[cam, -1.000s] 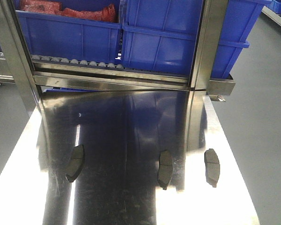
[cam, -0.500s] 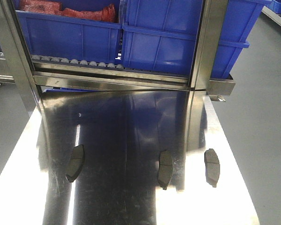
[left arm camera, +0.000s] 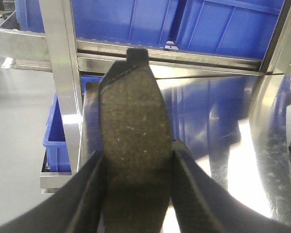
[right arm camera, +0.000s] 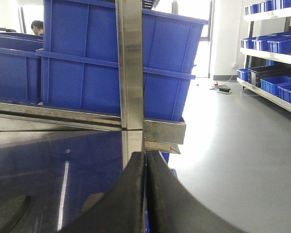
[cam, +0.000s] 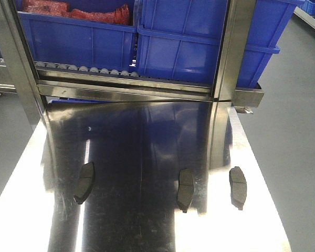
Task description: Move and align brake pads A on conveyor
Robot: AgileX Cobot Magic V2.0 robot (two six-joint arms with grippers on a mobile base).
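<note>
With left jaws clamped on a pad (left arm camera: 131,141), right jaws together and empty over the conveyor, hold it square and carry it level to the conveyor.

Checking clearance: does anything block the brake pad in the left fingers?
Nothing visible blocks the brake pad clamped in the left gripper. The rack post stands ahead to its left; the conveyor is in view.
</note>
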